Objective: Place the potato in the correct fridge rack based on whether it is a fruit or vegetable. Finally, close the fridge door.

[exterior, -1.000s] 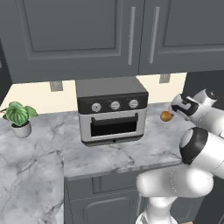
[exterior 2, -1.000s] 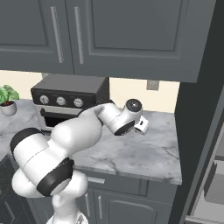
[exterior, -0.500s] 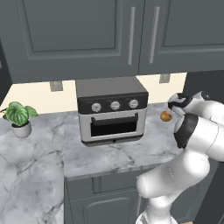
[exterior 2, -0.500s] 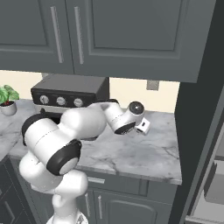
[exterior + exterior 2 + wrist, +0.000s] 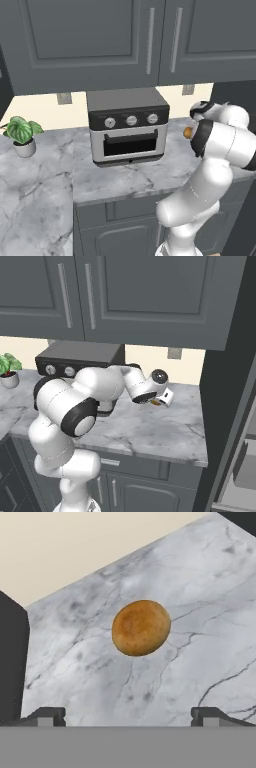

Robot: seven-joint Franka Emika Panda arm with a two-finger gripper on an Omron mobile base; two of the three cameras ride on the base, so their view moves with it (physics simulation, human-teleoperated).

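The potato (image 5: 141, 627) lies on the marble table (image 5: 200, 587), to the right of the toaster oven (image 5: 128, 126) and near the cream back wall (image 5: 75, 542). The end effector (image 5: 129, 716) hangs just short of the potato with its fingers (image 5: 47, 716) spread wide, one to each side, and nothing between them. The potato touches neither finger.
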